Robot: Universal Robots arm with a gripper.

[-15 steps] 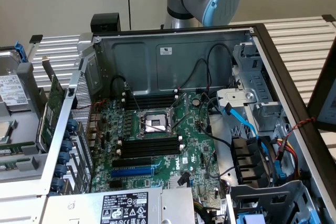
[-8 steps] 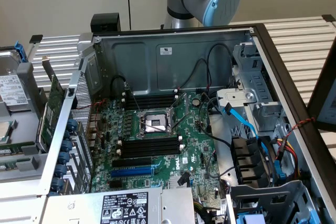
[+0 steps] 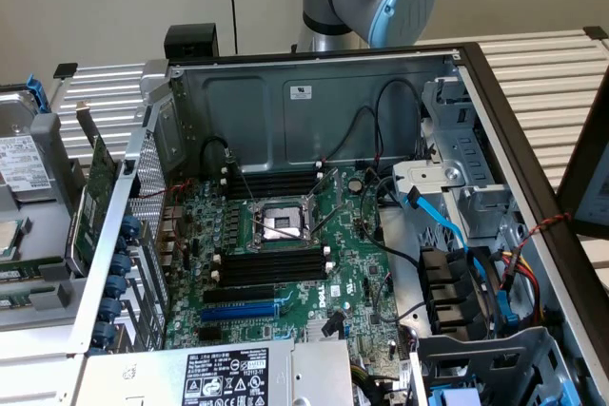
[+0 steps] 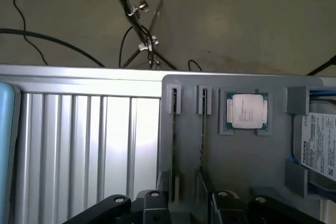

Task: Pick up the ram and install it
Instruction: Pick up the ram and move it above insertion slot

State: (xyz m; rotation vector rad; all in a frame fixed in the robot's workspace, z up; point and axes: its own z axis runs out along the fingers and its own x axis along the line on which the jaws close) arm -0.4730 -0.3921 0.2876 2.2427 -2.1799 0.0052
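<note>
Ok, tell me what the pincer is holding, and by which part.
Nothing. The pincer is open, its jaws apart near the two ram sticks standing edge-up in the grey tray.

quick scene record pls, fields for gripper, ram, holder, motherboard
gripper: open, holding nothing, poised over the holder
ram: two sticks on edge in the holder's slots, not yet picked up
holder: gray, also carries a processor and a hard drive
motherboard: inside the open case, memory slots look empty
</note>
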